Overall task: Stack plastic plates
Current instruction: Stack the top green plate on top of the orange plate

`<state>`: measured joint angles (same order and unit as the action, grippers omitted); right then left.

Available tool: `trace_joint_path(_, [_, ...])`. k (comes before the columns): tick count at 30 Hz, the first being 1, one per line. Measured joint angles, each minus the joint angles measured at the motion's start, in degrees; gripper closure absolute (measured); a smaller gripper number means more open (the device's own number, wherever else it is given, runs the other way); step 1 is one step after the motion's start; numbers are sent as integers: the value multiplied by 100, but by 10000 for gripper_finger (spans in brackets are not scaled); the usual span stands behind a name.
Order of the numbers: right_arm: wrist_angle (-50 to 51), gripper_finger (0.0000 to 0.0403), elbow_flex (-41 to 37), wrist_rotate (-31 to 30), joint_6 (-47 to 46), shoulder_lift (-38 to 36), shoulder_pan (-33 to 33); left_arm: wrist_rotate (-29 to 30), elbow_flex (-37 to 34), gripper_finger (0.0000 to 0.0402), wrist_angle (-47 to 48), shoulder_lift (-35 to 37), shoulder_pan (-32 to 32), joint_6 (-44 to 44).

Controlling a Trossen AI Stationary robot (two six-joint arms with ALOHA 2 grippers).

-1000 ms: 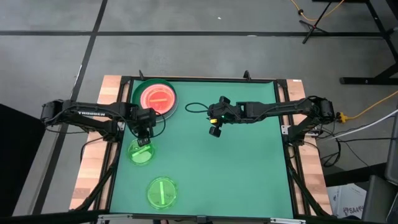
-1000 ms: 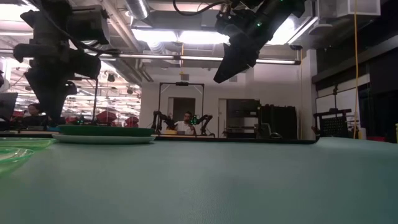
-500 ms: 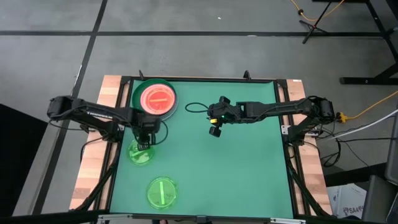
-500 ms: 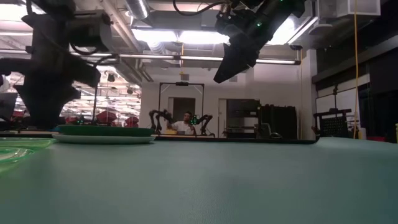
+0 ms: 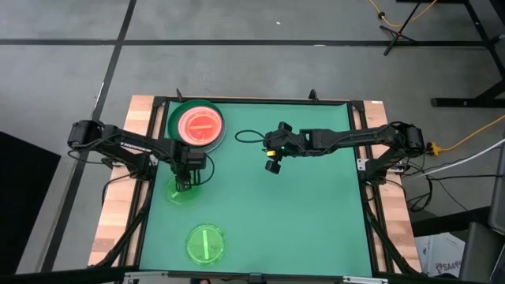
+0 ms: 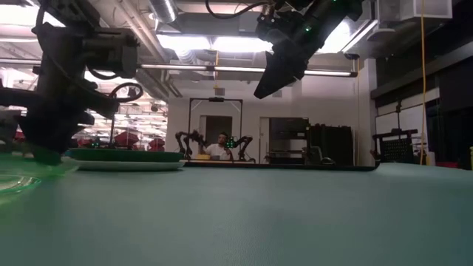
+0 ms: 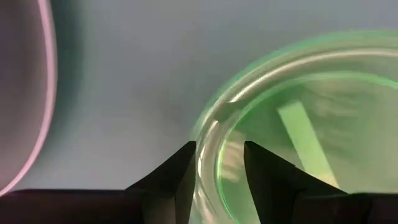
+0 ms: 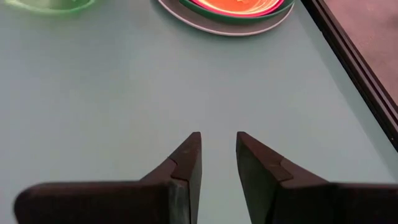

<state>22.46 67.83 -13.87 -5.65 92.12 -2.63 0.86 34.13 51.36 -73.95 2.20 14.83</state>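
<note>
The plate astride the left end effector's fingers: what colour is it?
Translucent green plate with a bar mark; the left wrist view shows it best.

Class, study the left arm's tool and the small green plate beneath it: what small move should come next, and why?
Probably close the left tool on the rim of the green plate. Its fingers stand open astride that rim, one inside, one outside, down at the mat. The stack it belongs on lies close by.

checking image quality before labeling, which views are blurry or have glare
Left wrist view: green plate soft and smeared at its rim. Low view: bright ceiling lights glare, left gripper a dark silhouette. High view: evenly lit, stack of plates sharp. Right wrist view: right gripper clear.
</note>
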Motion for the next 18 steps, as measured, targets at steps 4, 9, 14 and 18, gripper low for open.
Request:
trace_joint_path(4, [0,315,0,0,0,0,0,-69,0,273,1,0,0,2])
trace_joint_path(9, [0,315,0,0,0,0,0,-238,0,273,-1,0,0,7])
trace_joint_path(14, [0,315,0,0,0,0,0,-343,0,273,-19,0,0,4])
trace_joint_path(18, [-2,315,0,0,0,0,0,-343,0,273,-324,0,0,4])
